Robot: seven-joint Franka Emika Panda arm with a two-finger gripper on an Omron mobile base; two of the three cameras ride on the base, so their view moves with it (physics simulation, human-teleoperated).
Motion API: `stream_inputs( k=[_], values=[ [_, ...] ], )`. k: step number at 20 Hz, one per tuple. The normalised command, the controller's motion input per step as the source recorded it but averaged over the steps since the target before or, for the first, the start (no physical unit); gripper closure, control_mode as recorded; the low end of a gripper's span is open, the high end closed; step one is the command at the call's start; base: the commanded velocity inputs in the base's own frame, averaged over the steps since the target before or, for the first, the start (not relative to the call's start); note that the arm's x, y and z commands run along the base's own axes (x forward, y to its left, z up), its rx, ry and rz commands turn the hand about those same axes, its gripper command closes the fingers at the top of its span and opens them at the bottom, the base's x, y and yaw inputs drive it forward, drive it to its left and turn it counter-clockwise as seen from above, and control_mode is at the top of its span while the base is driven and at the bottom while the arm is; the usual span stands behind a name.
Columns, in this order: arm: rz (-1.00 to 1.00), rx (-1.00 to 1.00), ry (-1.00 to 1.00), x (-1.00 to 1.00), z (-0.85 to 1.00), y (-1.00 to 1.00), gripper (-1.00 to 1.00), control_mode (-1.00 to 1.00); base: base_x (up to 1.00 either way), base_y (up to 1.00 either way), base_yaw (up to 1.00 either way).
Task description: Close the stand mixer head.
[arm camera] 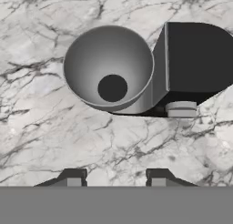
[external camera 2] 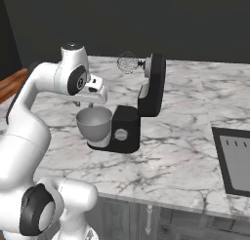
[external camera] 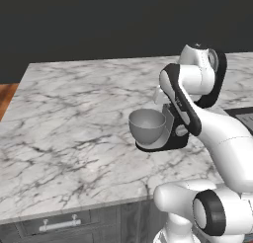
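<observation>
Stand mixer head [external camera 2: 155, 85], a rounded oblong black arm, tilted back nearly upright above its black base [external camera 2: 126, 129] near the middle of the marble counter [external camera 2: 180, 151]; a wire whisk [external camera 2: 128, 63] projects sideways from its upper end. Grey metal bowl [external camera 2: 94, 124], smooth and hemispherical, seated at the front of the base and empty; a grey knob [external camera 2: 120, 134] sits on the side of the base. Seen from the hand camera, the bowl [arm camera: 108, 66] is a round grey cup with a dark circle at its bottom, beside the flat black top of the base [arm camera: 198, 57]. A dark rectangular panel [external camera 2: 235, 161] is set into the counter well apart to the right. Gripper [external camera 2: 84, 106] hanging just above the bowl, between the arm and the raised head; its fingertips [arm camera: 73, 178] stand moderately apart, holding and touching nothing. Counter surface white with grey veining; drawer fronts with a metal handle [external camera: 60, 223] below its edge
</observation>
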Motion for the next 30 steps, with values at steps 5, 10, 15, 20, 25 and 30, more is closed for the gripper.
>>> stream_inputs(
  k=[5,10,15,20,25,30],
  values=[
    [-0.03,0.02,0.00,-0.22,-0.02,-0.33,-1.00,-1.00,0.00,0.00,0.00],
    [-0.13,0.16,-0.05,-0.50,0.01,-0.98,-1.00,-1.00,0.00,0.00,0.00],
    [-0.09,0.19,-0.14,-0.30,0.23,-1.00,-1.00,-1.00,0.00,0.00,0.00],
    [-0.08,0.08,-0.29,-0.10,0.24,-1.00,-1.00,-1.00,0.00,0.00,0.00],
    [-0.06,0.09,-0.23,-0.06,0.03,-1.00,-1.00,-1.00,0.00,0.00,0.00],
    [-0.01,0.05,-0.21,0.40,0.00,-0.96,-1.00,-1.00,0.00,0.00,0.00]
  ],
)
